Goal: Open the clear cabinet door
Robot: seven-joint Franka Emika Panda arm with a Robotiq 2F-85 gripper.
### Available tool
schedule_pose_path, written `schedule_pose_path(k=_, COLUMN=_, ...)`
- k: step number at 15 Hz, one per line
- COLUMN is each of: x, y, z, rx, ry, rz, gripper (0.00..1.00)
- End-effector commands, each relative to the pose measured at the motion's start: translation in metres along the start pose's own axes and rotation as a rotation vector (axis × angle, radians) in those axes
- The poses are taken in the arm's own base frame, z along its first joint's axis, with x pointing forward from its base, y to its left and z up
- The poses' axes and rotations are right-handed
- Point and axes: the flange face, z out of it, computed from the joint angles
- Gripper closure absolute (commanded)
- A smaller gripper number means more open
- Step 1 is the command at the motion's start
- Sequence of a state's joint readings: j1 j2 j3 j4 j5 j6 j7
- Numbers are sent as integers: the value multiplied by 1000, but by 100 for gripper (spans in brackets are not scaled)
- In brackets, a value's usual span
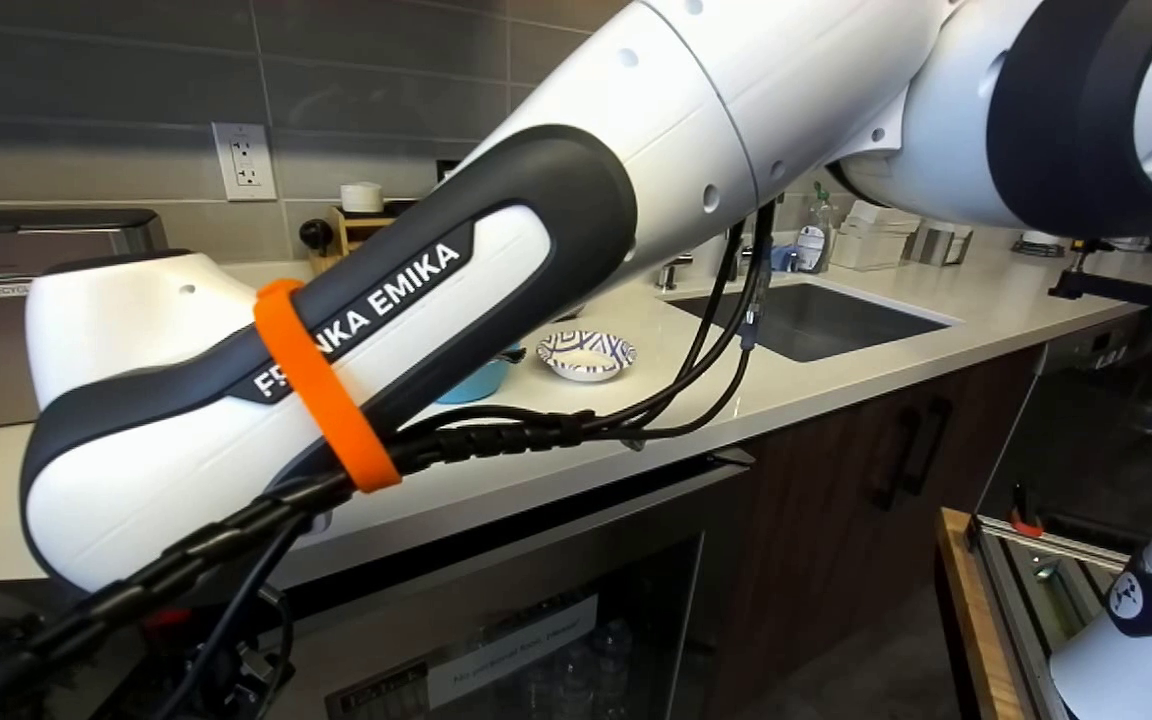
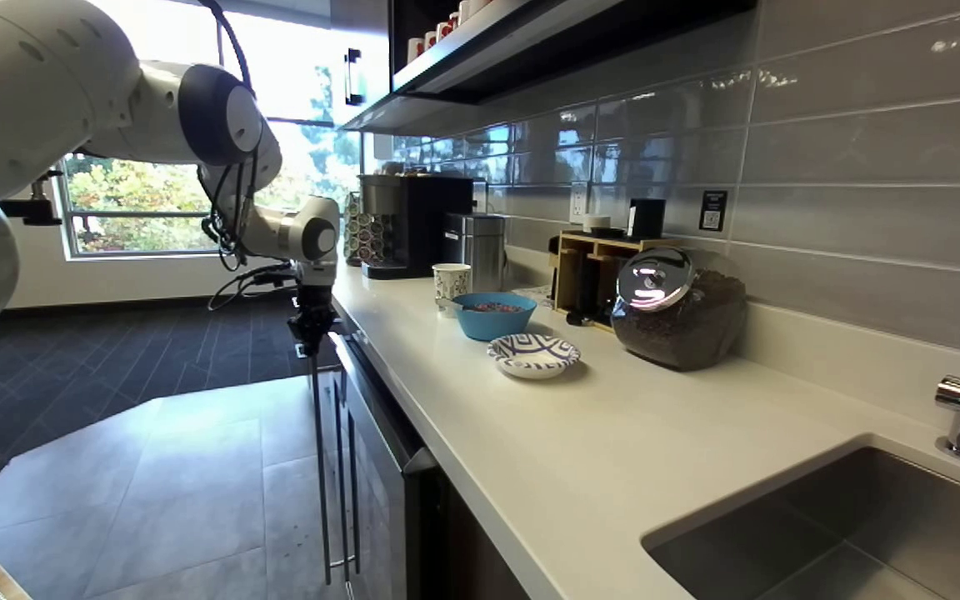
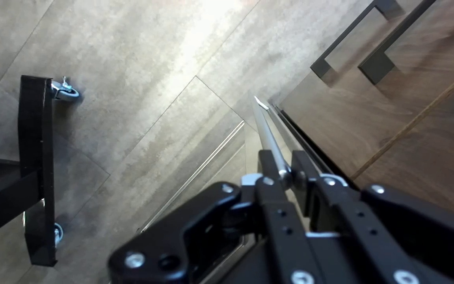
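Clear cabinet door (image 1: 626, 590), dark glass in a silver frame, below the front edge of the pale table (image 2: 613, 467); I judge it closed or nearly so. My end effector (image 3: 284, 165) is drawn narrow, holding the upright silver bar handle (image 2: 321, 475) near its top, just out from the table's front. I take the grasp to be made; next calls for a steady outward pull, arcing away from the table.
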State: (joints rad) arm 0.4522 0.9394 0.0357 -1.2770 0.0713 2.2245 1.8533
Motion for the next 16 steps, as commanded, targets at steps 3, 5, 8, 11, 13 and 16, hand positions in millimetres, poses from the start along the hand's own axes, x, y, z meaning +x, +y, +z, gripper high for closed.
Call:
schedule_pose_path(k=3, x=-22, y=43, z=30, rx=-133, ry=-88, rz=-58, gripper=96)
schedule_pose_path(k=5, x=-22, y=47, z=32, rx=-128, ry=-103, rz=-74, gripper=96)
schedule_pose_path(k=8, x=-23, y=52, z=33, rx=-104, ry=-135, rz=-103, gripper=96)
schedule_pose_path(k=11, x=-23, y=58, z=33, rx=-75, ry=-172, rz=-136, gripper=96)
schedule_pose_path(k=13, x=-22, y=62, z=33, rx=-53, ry=-197, rz=-160, gripper=96)
schedule_pose_path(k=16, x=-17, y=68, z=35, rx=-28, ry=-228, rz=-187, gripper=96)
